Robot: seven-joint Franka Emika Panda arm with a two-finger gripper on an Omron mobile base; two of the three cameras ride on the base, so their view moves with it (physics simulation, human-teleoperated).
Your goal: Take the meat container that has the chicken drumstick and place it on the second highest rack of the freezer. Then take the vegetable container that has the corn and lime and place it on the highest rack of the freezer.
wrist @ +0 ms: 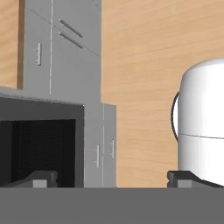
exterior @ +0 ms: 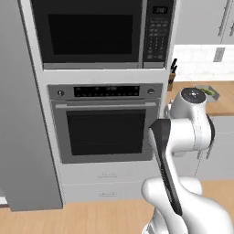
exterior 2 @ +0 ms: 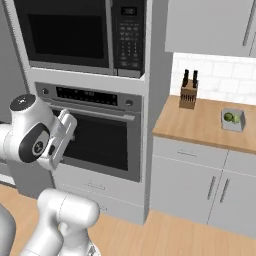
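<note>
The vegetable container, a small grey tub with green pieces inside, stands on the wooden counter at the right. In the left base view the vegetable container peeks out behind my arm's upper joint. I cannot tell corn from lime at this size. My gripper is open with nothing between its fingertips, and it looks down at the oven front, grey drawers and wooden floor. The meat container, the chicken drumstick and the freezer's racks are out of view.
A wall oven with a microwave above it faces my folded arm. A knife block stands on the counter against the tiled wall. Grey cabinets sit below the counter. A tall grey panel rises at the left.
</note>
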